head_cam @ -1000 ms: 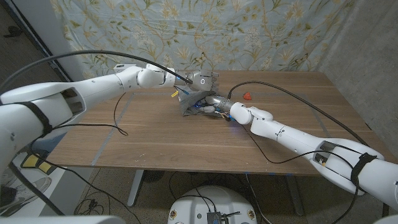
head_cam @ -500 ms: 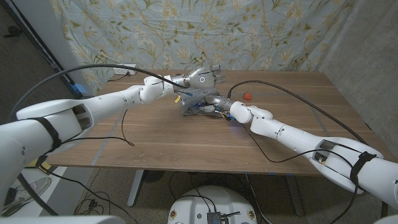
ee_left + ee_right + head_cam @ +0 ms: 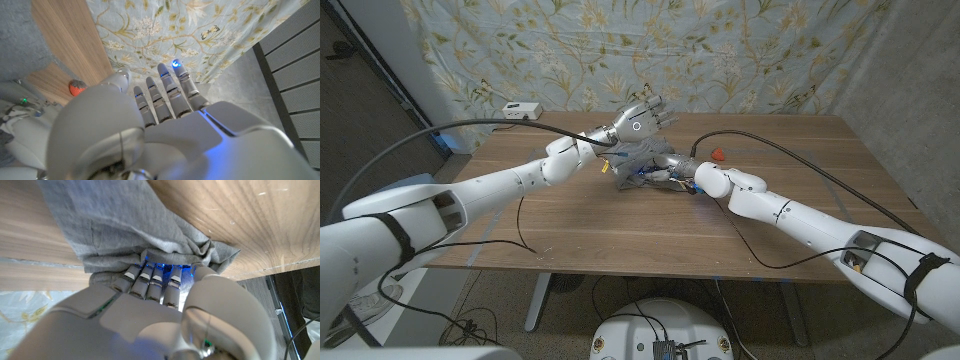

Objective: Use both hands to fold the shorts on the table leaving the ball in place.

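Observation:
The grey shorts (image 3: 632, 166) lie bunched at the far middle of the table; in the right wrist view the shorts (image 3: 125, 225) show as creased folds on the wood. My right hand (image 3: 674, 171) grips their right edge, and its fingers (image 3: 150, 275) are tucked into the fabric. My left hand (image 3: 639, 121) hovers above the shorts, holding nothing, with its fingers (image 3: 167, 90) spread toward the curtain. A small red ball (image 3: 718, 153) sits on the table just right of the shorts, apart from both hands, and the ball (image 3: 76, 88) also shows in the left wrist view.
A white box (image 3: 521, 108) sits at the table's far left edge. Black cables (image 3: 790, 158) trail over the right side of the wooden table (image 3: 620, 230) and another hangs off the left arm. A floral curtain (image 3: 740, 50) hangs close behind.
My left hand has lifted off the shorts, and its arm now reaches further in. My right hand keeps its hold on the shorts. The ball has not moved.

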You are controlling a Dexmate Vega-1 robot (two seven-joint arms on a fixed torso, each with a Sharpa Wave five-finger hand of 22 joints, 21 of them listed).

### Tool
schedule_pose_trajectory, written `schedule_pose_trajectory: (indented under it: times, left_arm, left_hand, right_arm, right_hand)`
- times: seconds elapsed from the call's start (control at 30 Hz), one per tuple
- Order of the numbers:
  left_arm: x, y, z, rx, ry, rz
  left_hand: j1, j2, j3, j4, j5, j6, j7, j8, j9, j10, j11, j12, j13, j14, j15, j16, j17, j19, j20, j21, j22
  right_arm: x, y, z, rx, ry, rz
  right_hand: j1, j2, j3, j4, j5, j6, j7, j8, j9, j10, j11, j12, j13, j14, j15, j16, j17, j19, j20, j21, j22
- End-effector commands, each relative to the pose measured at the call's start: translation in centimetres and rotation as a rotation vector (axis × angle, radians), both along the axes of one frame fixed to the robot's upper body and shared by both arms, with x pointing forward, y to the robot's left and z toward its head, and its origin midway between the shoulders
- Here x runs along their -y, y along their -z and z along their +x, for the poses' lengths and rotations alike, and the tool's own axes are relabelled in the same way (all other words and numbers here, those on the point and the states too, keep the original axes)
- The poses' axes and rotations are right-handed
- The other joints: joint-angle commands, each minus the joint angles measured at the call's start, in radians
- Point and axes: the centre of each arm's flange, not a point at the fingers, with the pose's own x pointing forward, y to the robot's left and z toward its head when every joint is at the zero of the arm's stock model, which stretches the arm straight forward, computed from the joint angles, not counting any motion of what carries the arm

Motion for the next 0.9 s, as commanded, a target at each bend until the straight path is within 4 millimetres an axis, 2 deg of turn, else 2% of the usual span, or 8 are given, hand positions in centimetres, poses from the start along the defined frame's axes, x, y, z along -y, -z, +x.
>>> schedule_pose_trajectory:
  times: [0.03, 0.33, 0.63, 0.9]
  left_arm:
    - [-1.6, 0.0, -0.4, -0.027, 0.008, -0.122]
    - [-2.4, -0.5, -1.0, -0.084, 0.029, -0.213]
    - [-3.6, -1.7, -2.7, -0.210, 0.105, -0.424]
    - [-5.5, -2.3, -3.9, -0.363, 0.212, -0.648]
  left_hand:
    - [-0.008, -0.003, 0.003, 0.009, -0.002, 0.010, 0.003, 0.009, 0.002, 0.011, 0.001, 0.003, 0.002, 0.006, -0.166, 0.001, -0.001, 0.006, 0.006, -0.004, 0.003]
    - [-0.017, -0.006, 0.005, 0.007, -0.003, 0.014, 0.003, 0.008, 0.002, 0.014, 0.000, 0.002, 0.000, 0.003, -0.164, -0.002, -0.005, 0.008, 0.007, -0.010, 0.003]
    - [-0.055, -0.023, -0.005, 0.016, -0.006, 0.022, 0.006, 0.006, 0.001, 0.017, -0.001, 0.001, -0.003, -0.003, -0.159, -0.007, -0.009, 0.005, 0.021, -0.025, 0.003]
    - [-0.089, -0.032, -0.012, 0.026, -0.008, 0.032, 0.014, 0.005, 0.001, 0.013, 0.009, -0.002, -0.005, -0.017, -0.154, -0.011, -0.010, -0.005, 0.034, -0.039, 0.004]
  right_arm:
    - [2.1, -5.2, -5.9, 0.157, 0.042, 0.082]
    - [5.3, -6.8, -9.0, 0.238, 0.135, 0.163]
    - [8.5, -7.4, -9.5, 0.256, 0.188, 0.299]
    - [11.4, -7.7, -9.4, 0.226, 0.134, 0.502]
  right_hand:
    - [0.000, -0.012, 0.007, 0.001, 0.001, 0.002, -0.007, -0.003, 0.003, 0.008, -0.008, 0.000, -0.001, 0.005, -0.011, 0.001, 0.001, 0.005, 0.002, -0.006, -0.002]
    - [-0.006, -0.016, 0.005, 0.000, -0.001, 0.007, -0.012, -0.002, 0.003, 0.016, -0.012, 0.001, -0.001, 0.018, -0.016, 0.006, -0.001, 0.012, 0.006, -0.007, -0.002]
    - [-0.009, -0.016, 0.005, -0.003, -0.002, 0.015, -0.013, 0.000, 0.003, 0.020, -0.012, 0.001, -0.001, 0.019, -0.017, 0.007, -0.001, 0.016, 0.008, -0.007, -0.002]
    - [-0.009, -0.015, 0.005, -0.006, -0.002, 0.018, -0.010, 0.000, 0.003, 0.025, -0.010, 0.001, -0.001, 0.023, -0.012, 0.010, -0.001, 0.022, 0.010, -0.007, -0.001]
